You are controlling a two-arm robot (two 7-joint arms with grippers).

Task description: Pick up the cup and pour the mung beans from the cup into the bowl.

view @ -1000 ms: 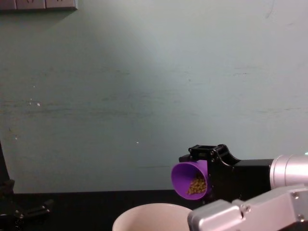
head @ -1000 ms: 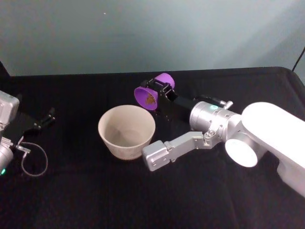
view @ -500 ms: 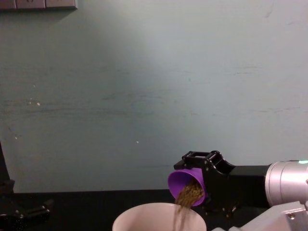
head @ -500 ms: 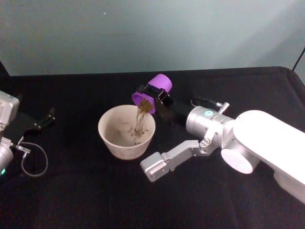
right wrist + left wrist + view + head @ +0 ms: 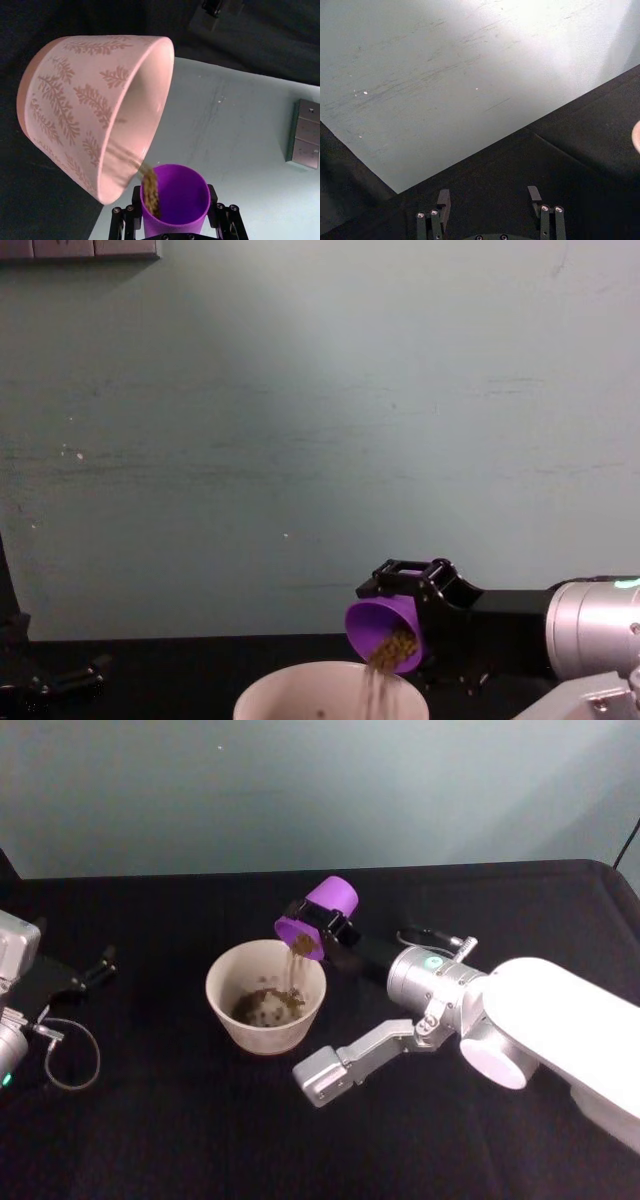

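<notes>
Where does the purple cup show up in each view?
Head view: cup centre, tilted over the bowl's far rim, held by the right claw.
Chest view: cup low, right of centre, above the bowl.
Right wrist view: cup in the claw, beside the bowl's rim.
Shared landmark: the bowl catching the beans.

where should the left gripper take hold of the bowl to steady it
Probably the left rim of the bowl, pinched from above, coming from the robot's left: the wall tapers downward, and the right gripper holds the cup tilted over the far-right rim.
</notes>
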